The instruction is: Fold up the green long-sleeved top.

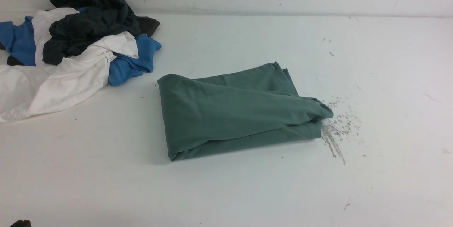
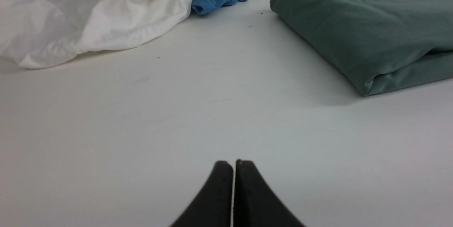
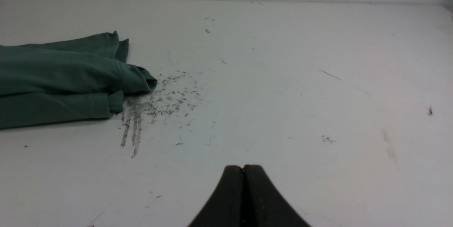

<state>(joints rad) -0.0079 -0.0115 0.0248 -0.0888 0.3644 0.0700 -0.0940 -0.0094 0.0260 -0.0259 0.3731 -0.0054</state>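
Lying near the middle of the white table (image 1: 247,191), the green long-sleeved top (image 1: 233,110) is folded into a compact, roughly rectangular bundle of several layers, with a rounded fold along its left edge and cuff and hem ends bunched at its right edge. Just beside that right edge the table carries a patch of dark scuff marks (image 1: 336,128) — short scratches and specks, with a few longer streaks running toward the near side. At the far left of the table sits a loose pile of other clothes, only a small gap from the green top: a dark charcoal garment (image 1: 92,21) on top, a blue garment (image 1: 132,60) showing at both sides, and a white garment (image 1: 53,81) spilling toward the near edge.

Neither arm touches any cloth. The left gripper (image 2: 233,165) has its two black fingers pressed together, holding nothing, over bare table with the folded top's corner and the white garment ahead of it in the left wrist view. The right gripper (image 3: 243,168) is likewise closed and empty — in its wrist view the top's bunched cuffs (image 3: 136,80) and the scuff marks lie ahead, apart from the fingertips.
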